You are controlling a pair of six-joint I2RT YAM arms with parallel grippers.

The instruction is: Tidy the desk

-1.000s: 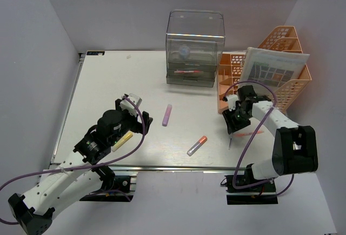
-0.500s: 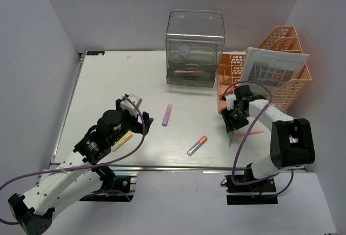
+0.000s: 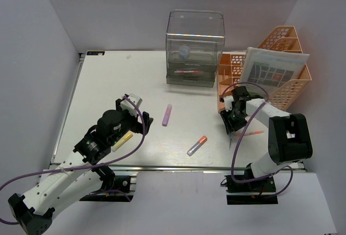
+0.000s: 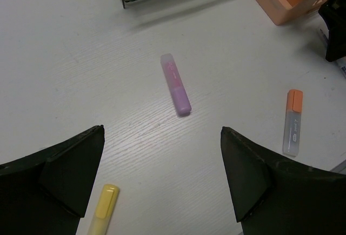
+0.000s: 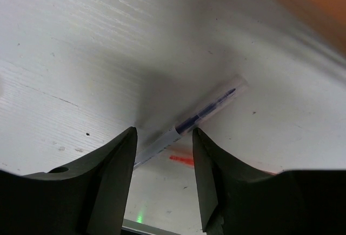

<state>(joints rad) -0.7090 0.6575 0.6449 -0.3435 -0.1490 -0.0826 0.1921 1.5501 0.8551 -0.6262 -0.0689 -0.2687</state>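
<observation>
The white desk (image 3: 108,84) lies under both arms, with a clear drawer box (image 3: 194,46) and an orange mesh rack (image 3: 281,40) at its far side. The left claw (image 4: 162,132) hangs above it, spread wide, with a purple highlighter (image 4: 175,84) ahead and a yellow highlighter (image 4: 102,208) beside one finger. The right claw (image 5: 163,132), its jaws apart, straddles a clear blue-ink pen (image 5: 205,111) lying flat on the desk.

Desk (image 3: 108,84): white, flat, rect., faint grain, metal rail at front; just below right gripper (image 5: 163,138).
</observation>
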